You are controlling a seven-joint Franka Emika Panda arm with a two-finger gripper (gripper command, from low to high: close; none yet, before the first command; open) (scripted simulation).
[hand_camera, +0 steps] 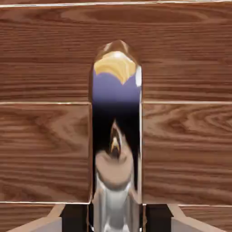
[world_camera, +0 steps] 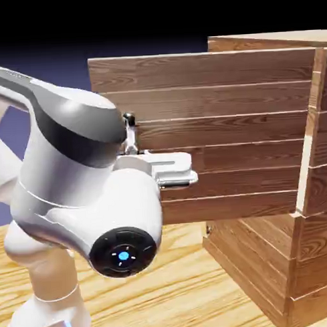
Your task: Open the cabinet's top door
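- Exterior view, far left: I see the white arm (world_camera: 73, 190) filling the lower left, its bulk hiding most of the hand.
- At the middle, the gripper (world_camera: 129, 134) meets the free edge of the top door (world_camera: 218, 133), which stands swung well out from the cabinet (world_camera: 310, 240).
- Hand view: the silver bar handle (hand_camera: 116, 136) runs up between the fingertips (hand_camera: 47, 222), pinched tight between them, planks behind.
- My judgement: to finish well, I would keep that pinch firm and pull along the door's arc about its right-hand hinge, letting the wrist turn with the panel so the bar does not slip.
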